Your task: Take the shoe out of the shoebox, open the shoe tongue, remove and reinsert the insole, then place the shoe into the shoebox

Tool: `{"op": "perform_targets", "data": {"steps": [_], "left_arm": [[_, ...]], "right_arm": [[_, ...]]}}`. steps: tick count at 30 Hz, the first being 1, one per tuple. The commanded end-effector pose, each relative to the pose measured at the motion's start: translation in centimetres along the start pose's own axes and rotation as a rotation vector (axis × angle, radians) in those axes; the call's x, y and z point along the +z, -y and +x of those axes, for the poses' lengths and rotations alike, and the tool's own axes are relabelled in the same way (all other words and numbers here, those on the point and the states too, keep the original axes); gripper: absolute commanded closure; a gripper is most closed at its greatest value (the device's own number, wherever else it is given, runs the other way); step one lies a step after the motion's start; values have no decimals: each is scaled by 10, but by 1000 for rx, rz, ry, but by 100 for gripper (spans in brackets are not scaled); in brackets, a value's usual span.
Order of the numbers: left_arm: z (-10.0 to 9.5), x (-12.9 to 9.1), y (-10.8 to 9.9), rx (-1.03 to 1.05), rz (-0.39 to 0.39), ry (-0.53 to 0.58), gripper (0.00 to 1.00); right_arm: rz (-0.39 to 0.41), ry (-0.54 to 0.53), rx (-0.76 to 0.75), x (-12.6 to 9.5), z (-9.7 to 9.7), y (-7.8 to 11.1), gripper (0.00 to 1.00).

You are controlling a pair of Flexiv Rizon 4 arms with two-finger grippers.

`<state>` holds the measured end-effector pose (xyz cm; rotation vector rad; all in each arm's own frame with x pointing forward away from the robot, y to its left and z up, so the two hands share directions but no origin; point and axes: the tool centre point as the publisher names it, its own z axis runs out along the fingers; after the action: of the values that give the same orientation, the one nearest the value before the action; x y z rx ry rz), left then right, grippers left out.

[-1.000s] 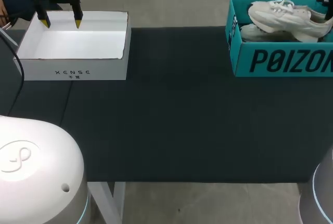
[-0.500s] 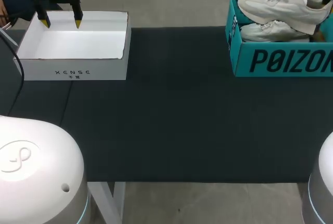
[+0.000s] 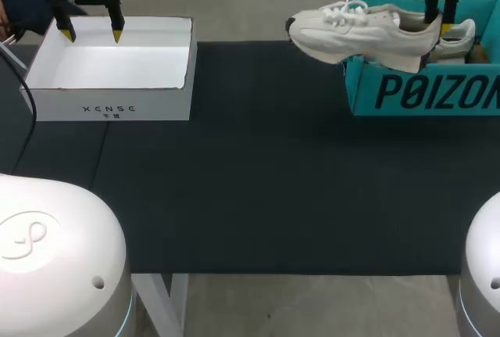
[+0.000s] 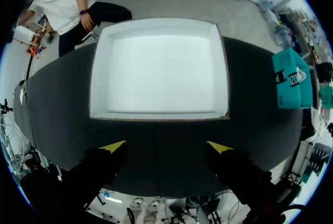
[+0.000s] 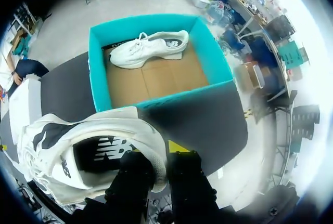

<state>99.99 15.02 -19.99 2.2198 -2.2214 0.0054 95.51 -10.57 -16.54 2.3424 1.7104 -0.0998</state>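
Right fingers (image 3: 432, 16) (image 5: 179, 164) clenched on the heel collar of the shoe (image 3: 363, 30) (image 5: 88, 156), one finger inside the opening and the other on the outside of the heel (only one yellow tip shows in the wrist view). The shoe is off the table (image 3: 266, 181) in the air, sole down and roughly level. Its toe points away from the fingers, out past the shoebox wall and over the table.

The teal shoebox (image 3: 422, 91) (image 5: 99, 81) sits under and ahead of the right fingers and is open. A second shoe (image 3: 459, 38) (image 5: 148, 47) lies inside it on the cardboard floor, against the wall farthest from the fingers and not touching the held shoe.

Left fingers (image 3: 117, 34) (image 4: 115, 146) are released, spread wide with nothing between them. They hover above the open white box (image 3: 109, 102) (image 4: 158, 73), which lies ahead of them in the wrist view, and there is no contact with it. The white box and the shoebox are well apart, at opposite ends of the table.
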Motion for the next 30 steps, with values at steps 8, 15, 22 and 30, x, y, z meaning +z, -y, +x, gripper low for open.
{"op": "perform_targets", "data": {"steps": [8,15,22,30], "left_arm": [[0,0,0,0,-1,1,0],[0,0,0,0,-1,1,0],[0,0,0,0,-1,1,0],[0,0,0,0,-1,1,0]], "right_arm": [[-14,68,-62,35,88,75,100],[-6,58,-69,65,109,104,100],[55,61,-86,93,125,129,100],[104,56,-102,120,145,150,100]]}}
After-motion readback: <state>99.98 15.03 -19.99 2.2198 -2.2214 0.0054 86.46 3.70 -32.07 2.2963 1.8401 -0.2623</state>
